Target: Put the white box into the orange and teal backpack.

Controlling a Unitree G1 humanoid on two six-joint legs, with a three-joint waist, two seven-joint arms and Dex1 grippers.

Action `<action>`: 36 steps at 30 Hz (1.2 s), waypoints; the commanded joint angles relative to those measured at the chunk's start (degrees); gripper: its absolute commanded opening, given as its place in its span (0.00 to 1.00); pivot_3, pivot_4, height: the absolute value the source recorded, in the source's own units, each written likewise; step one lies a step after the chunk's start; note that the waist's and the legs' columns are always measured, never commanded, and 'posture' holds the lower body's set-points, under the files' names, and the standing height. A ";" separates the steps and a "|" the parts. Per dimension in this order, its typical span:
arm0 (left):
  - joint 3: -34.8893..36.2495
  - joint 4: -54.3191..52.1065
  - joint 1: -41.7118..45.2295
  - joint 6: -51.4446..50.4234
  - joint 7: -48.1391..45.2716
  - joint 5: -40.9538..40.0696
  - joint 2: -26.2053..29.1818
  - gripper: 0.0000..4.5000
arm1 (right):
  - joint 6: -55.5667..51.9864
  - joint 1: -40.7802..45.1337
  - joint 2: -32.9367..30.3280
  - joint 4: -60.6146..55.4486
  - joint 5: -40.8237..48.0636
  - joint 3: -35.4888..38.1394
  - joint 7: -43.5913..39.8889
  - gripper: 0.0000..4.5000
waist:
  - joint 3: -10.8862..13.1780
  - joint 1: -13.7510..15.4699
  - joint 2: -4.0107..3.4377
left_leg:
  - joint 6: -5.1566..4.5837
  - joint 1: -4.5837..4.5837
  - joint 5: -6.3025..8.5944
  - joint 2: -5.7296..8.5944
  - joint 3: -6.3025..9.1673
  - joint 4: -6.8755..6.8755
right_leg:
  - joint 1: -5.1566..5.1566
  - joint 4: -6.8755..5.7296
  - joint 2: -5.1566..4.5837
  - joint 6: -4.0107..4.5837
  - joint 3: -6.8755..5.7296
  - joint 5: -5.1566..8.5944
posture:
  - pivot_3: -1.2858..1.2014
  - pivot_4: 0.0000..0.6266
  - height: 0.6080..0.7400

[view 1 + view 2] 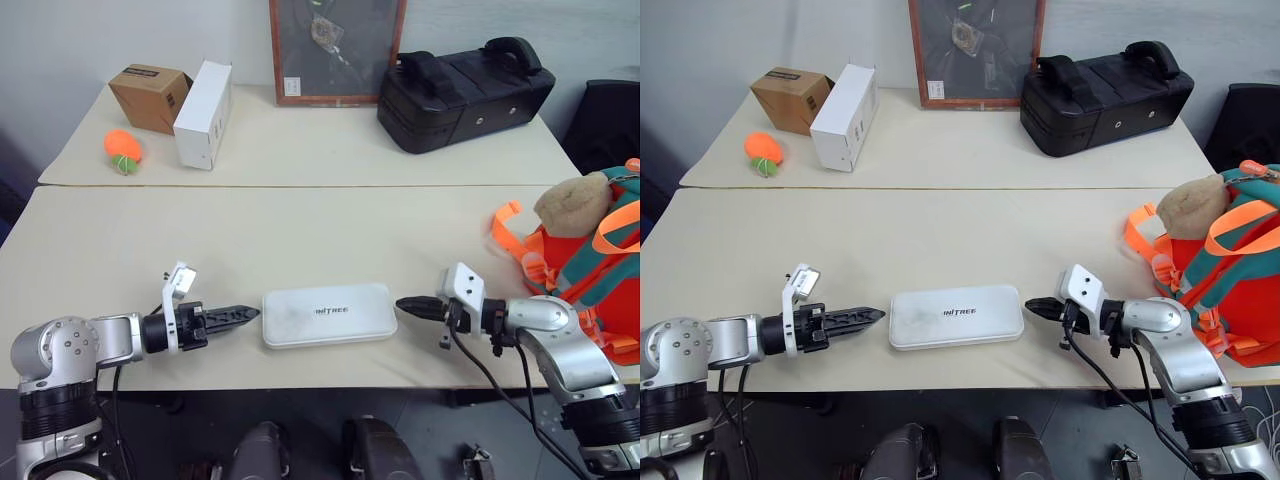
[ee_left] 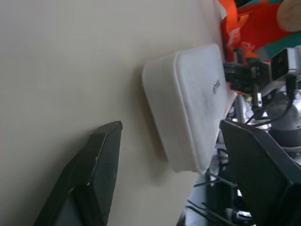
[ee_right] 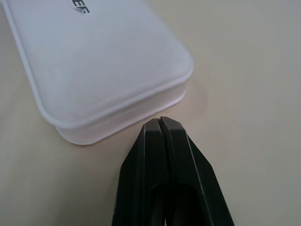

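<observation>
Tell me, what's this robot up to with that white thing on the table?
The white box lies flat near the table's front edge, held by nothing. The left tool points at one end with fingers open; the right tool, shut, points at the other. The orange and teal backpack waits at the right, not yet loaded.

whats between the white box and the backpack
The right gripper, fingers shut, pointing at the white box, plus bare table; the backpack stands at the table's right edge, per the left eye view.
</observation>
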State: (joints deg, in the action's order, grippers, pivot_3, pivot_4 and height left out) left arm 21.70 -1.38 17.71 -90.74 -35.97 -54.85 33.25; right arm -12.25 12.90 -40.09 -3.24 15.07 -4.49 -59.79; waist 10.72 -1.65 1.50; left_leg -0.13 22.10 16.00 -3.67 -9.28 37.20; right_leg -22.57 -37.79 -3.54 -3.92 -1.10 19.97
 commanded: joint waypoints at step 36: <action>1.04 -4.94 14.59 0.50 -0.05 -8.31 -9.39 0.29 | -28.59 -31.67 -0.05 -32.25 25.16 42.35 14.04 0.44 | -0.01 1.17 0.01 | 0.10 0.16 -0.12 0.06 0.29 -0.04 | 0.05 0.05 0.03 -0.03 -0.13 -0.02 | 0.52 0.24 1.00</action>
State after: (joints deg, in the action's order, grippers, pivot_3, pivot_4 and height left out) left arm 22.07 -2.32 32.26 -91.65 -34.21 -60.04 23.88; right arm -38.06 -16.88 -39.29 -31.83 35.90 30.64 -45.69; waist 10.71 -0.48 1.51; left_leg -0.04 22.25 15.88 -3.61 -8.99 37.16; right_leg -22.50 -37.69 -3.51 -3.95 -1.23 19.95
